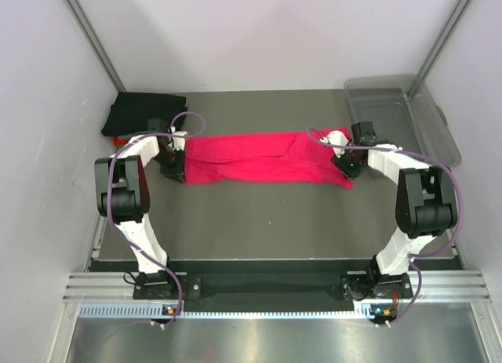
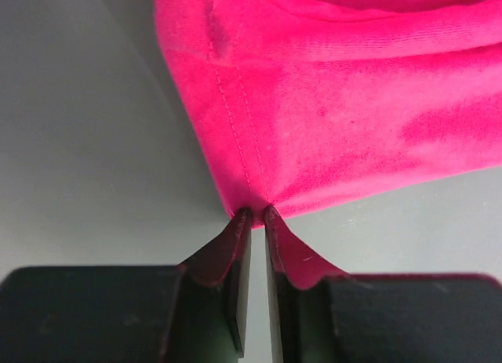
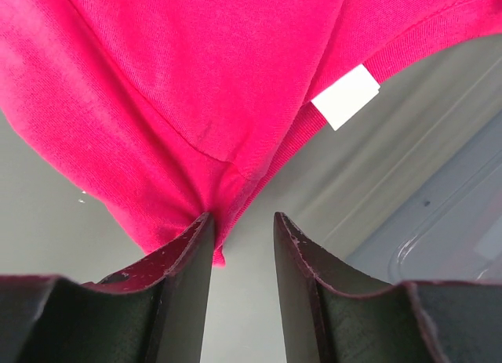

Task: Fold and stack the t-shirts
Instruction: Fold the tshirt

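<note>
Shirt [image 1: 259, 159] lies spread; my left claw [image 2: 256, 212] pinches 1 corner, my right claw [image 3: 243, 219] stands open at the other end.

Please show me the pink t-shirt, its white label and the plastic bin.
pink t-shirt [image 1: 259, 155], top view, middle of cloth.
white label [image 3: 346, 96], right wrist view, its centre.
plastic bin [image 1: 392, 104], top view, bare bottom.

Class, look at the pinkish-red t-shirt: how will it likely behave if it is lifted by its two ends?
Probably floppy: the pinkish-red t-shirt lies flat and creased, so its middle should sag. Likely light: the left claw pinches only a thin hem corner. It may slip from the right claw, whose jaws stand apart.
</note>
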